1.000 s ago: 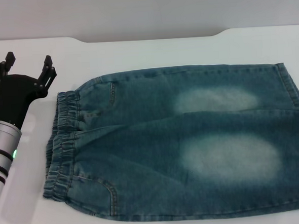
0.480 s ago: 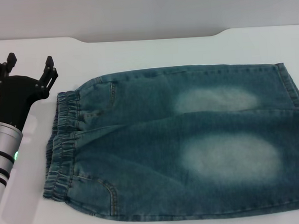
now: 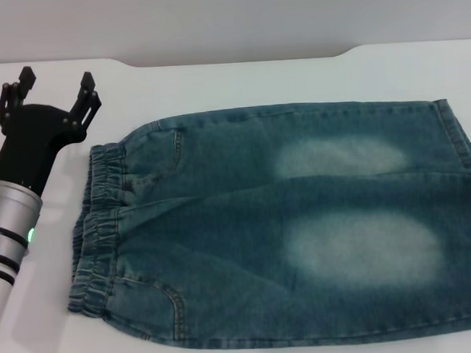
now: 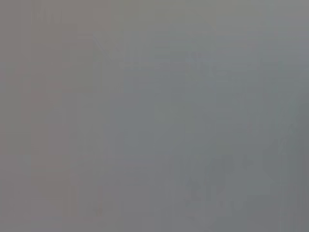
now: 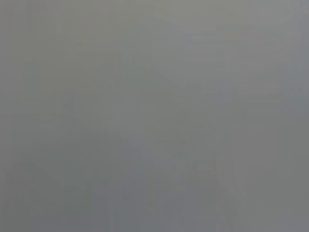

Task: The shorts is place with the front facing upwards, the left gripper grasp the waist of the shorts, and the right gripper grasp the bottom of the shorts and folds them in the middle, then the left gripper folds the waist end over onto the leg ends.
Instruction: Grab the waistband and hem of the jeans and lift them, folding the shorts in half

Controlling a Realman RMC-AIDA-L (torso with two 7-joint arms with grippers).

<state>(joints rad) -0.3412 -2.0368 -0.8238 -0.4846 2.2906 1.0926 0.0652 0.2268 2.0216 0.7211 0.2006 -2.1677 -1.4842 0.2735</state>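
Head view showed the left gripper [image 3: 54, 85], a black two-fingered claw on a white and silver arm, poised just beyond the far left corner of the shorts, jaws spread wide and holding nothing. Those large blue-green denim shorts [image 3: 286, 221] lay flat, front up, on the white table [image 3: 237, 76], with the puckered elastic waist end [image 3: 98, 225] nearest the claw and the pale faded patches [image 3: 360, 245] to its right. Farther right again, the straight stitched leg ends [image 3: 461, 139] ran partly out of view. The right gripper was not seen; both wrist views gave only grey, perhaps blocked. The grasp on the waist looked not yet made. Doing it well probably meant lowering onto the waistband edge, pinching both layers, and waiting for the hem grasp before folding.
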